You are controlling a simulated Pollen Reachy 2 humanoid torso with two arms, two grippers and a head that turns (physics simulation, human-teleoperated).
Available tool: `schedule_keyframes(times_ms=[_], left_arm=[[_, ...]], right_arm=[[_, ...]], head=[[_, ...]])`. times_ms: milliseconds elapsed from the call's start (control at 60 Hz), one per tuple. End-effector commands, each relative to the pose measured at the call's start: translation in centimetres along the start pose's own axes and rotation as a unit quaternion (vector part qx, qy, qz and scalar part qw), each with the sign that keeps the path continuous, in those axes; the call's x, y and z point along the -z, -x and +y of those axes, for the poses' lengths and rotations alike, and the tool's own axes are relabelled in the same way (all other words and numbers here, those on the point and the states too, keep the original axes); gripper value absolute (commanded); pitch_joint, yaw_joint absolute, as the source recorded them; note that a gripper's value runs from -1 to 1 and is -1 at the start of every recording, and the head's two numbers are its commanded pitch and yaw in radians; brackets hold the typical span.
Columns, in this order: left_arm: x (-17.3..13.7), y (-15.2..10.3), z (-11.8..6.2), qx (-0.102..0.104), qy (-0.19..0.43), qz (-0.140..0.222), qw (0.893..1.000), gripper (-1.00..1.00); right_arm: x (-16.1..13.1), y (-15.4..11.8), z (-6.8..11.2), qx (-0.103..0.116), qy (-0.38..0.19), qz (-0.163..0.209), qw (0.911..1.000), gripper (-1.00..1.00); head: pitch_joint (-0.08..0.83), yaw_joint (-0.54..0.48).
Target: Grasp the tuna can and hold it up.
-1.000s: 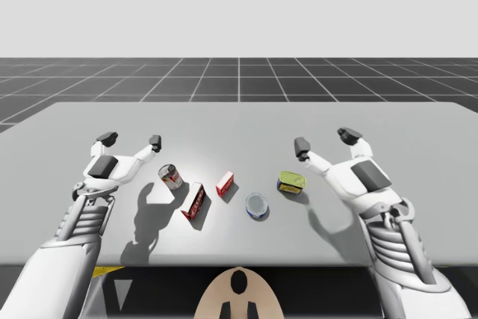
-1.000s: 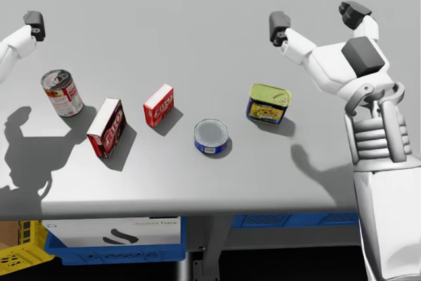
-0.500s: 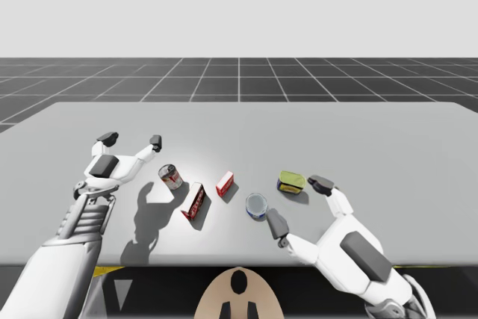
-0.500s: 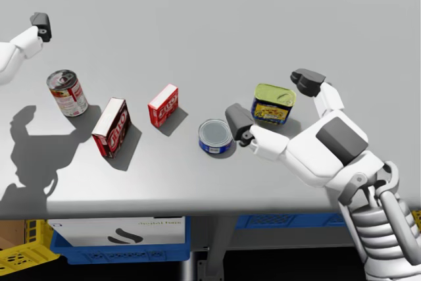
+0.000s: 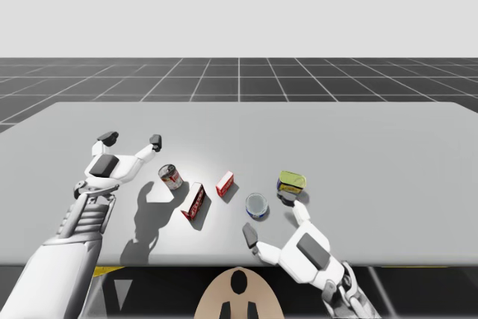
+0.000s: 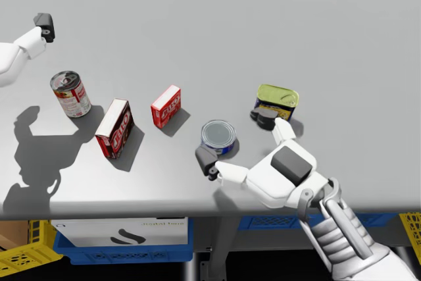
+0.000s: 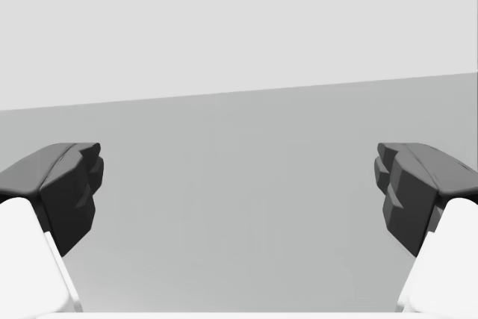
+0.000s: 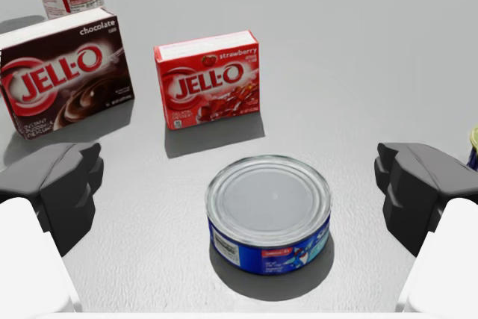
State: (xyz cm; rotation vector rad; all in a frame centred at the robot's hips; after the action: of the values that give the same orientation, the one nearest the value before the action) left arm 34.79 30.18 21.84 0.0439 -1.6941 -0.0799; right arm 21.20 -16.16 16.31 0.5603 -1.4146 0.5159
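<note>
The tuna can is noted upright on the worktop, between and just ahead of the spread right fingers, untouched. Fingers are to be advanced until its wall is bracketed, then closed squarely.

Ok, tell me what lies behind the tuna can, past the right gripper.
Bare table, then the small red box standing apart from the tuna can; the larger brown-and-red box stands beside that. The can's far wall is hidden.
</note>
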Motion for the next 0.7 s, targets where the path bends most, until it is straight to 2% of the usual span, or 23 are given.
schedule_keyframes(times_ms=[17,217,233,350,517,533,550,567,583,600,617,700], left_arm=[[0.0,0.0,0.0,-0.001,0.001,-0.002,1.000,-1.00],[0.0,-0.1,0.0,-0.001,0.001,-0.002,1.000,-1.00],[0.0,-0.1,0.0,-0.002,0.001,-0.003,1.000,-1.00],[-0.1,-0.1,0.0,-0.003,0.001,-0.003,1.000,-1.00],[-0.1,-0.2,-0.1,-0.003,0.001,-0.004,1.000,-1.00],[-0.1,-0.2,0.0,-0.003,0.001,-0.004,1.000,-1.00],[-0.1,-0.2,0.0,-0.003,0.001,-0.004,1.000,-1.00],[-0.1,-0.2,0.0,-0.003,0.001,-0.004,1.000,-1.00],[-0.1,-0.2,0.0,-0.003,0.001,-0.004,1.000,-1.00],[-0.2,-0.2,-0.1,-0.003,0.001,-0.004,1.000,-1.00],[-0.2,-0.2,-0.1,-0.003,0.001,-0.004,1.000,-1.00],[-0.2,-0.2,-0.1,-0.003,0.001,-0.005,1.000,-1.00]], right_arm=[[2.4,1.5,0.4,0.007,0.002,0.019,0.9998,-1.00],[4.9,2.6,0.0,-0.014,0.009,0.063,0.9979,-1.00],[5.2,2.7,0.0,-0.021,0.009,0.070,0.9973,-1.00],[6.2,3.1,-0.1,-0.027,0.008,0.095,0.9951,-1.00],[6.4,3.5,-0.2,-0.036,0.003,0.098,0.9945,-0.97],[6.3,3.5,-0.3,-0.034,0.008,0.096,0.9948,-0.61],[6.2,3.5,-0.3,-0.026,0.007,0.096,0.9950,-0.43],[6.2,3.5,-0.3,-0.020,0.005,0.098,0.9950,-0.02],[6.2,3.5,-0.4,-0.014,0.002,0.101,0.9947,0.22],[6.1,3.4,-0.4,-0.013,0.005,0.101,0.9947,0.75],[6.0,3.5,-0.5,-0.014,0.006,0.103,0.9946,0.89],[5.7,3.6,-0.5,-0.009,0.007,0.103,0.9946,1.00]], head=[[0.747,-0.06],[0.746,-0.06],[0.746,-0.06],[0.747,-0.06],[0.746,-0.06],[0.746,-0.06],[0.746,-0.06],[0.746,-0.06],[0.746,-0.06],[0.746,-0.06],[0.745,-0.06],[0.743,-0.06]])
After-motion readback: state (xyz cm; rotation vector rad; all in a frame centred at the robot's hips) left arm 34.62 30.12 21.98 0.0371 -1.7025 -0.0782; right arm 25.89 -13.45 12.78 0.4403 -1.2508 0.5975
